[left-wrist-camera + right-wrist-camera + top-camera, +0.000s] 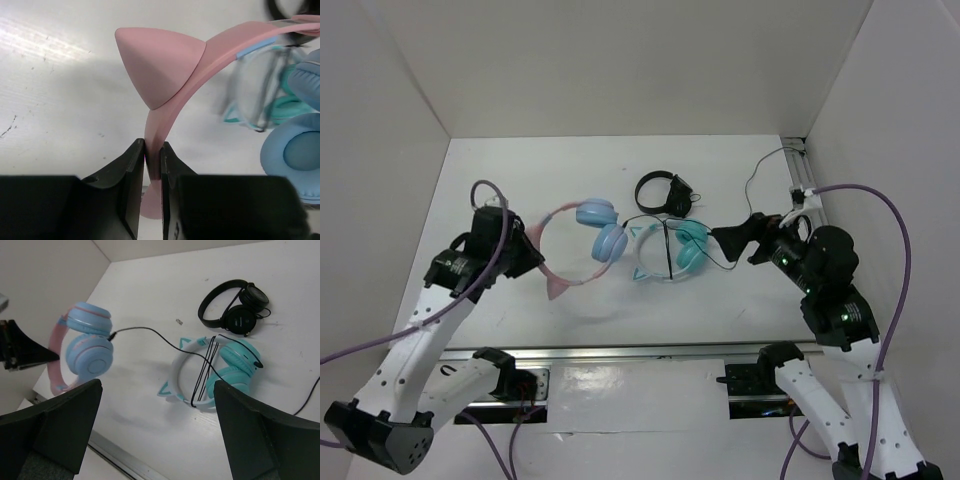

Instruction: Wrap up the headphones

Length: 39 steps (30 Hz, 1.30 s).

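**Left claw clamped on the pink headband, right claw wide open**

The left gripper (528,254) (152,165) is closed on the headphones (610,243) (165,65). Its two black fingers (131,175) pinch the thin pink headband edge-on, just below one cat ear. The band arcs away from the jaws toward the right, where the light blue ear cups sit one beside the other.

In the top view the headphones are held left of centre above the white table (520,170). They appear raised off it, with a faint shadow on the surface nearer the arms. A thin black cable (145,330) leaves the lower blue cup and runs right toward the white-and-teal headphones (670,250) (215,370). Black strands cross that pair's headband; whether they belong to the same cable cannot be told.

The right gripper (745,240) (155,385) hangs with its fingers spread wide, holding nothing. It is just right of the white-and-teal pair and well apart from the pink one. The black headphones (665,190) (235,307) lie farther back, just beyond the white-and-teal pair
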Each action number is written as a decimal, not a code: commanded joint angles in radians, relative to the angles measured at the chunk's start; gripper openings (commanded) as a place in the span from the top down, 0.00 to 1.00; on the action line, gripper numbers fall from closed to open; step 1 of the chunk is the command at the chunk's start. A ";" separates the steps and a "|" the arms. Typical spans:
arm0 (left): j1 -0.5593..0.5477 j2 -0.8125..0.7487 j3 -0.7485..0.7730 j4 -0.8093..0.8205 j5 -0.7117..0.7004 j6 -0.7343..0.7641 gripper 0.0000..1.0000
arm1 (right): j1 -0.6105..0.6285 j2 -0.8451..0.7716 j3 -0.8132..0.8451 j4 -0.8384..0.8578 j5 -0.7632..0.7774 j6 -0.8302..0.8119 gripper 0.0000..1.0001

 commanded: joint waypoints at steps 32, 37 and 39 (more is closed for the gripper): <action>-0.005 0.140 1.032 -0.005 0.315 0.171 1.00 | 0.005 0.049 -0.179 0.611 -0.178 -0.055 0.00; -0.005 0.180 1.041 -0.005 0.225 0.201 1.00 | 0.005 0.028 -0.226 0.673 -0.365 -0.083 0.03; -0.005 0.191 1.041 -0.014 0.191 0.213 1.00 | 0.005 0.003 -0.242 0.684 -0.420 -0.083 0.04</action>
